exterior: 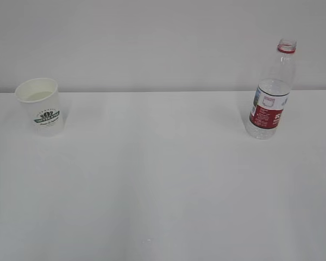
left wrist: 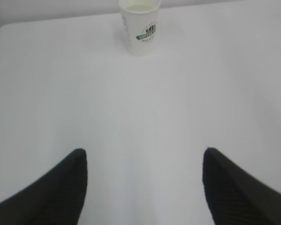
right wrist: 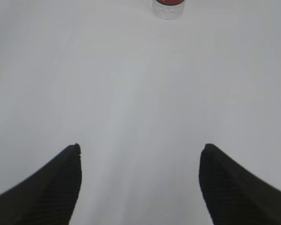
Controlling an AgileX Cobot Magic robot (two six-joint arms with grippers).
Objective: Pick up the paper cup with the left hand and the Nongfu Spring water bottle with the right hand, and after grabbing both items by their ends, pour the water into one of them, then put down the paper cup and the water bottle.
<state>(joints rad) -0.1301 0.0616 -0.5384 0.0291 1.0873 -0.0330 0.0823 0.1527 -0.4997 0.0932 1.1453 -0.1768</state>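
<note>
Paper cup stands upright at the far left of the white counter, close to the back edge, green logo facing the exterior camera; pale contents show inside the rim, can't tell from here whether that's liquid or the cup's bottom. Nongfu Spring water bottle stands upright at the far right, cap off, red neck ring at the top, red-and-white label around the lower half; water level sits just above the label, upper part of the bottle empty. Cup and bottle are well apart, bare counter between them. Neither arm shows in the exterior view. Left wrist view: left gripper has its jaws spread wide with nothing between them, both black fingers low in frame over bare counter, the cup straight ahead at the top of the frame, well apart from the fingertips. Right wrist view: right gripper likewise spread wide and empty, fingers over bare counter, only the bottle's base and a strip of red label visible at the top edge, ahead and slightly right of centre, well clear of the gripper.
</note>
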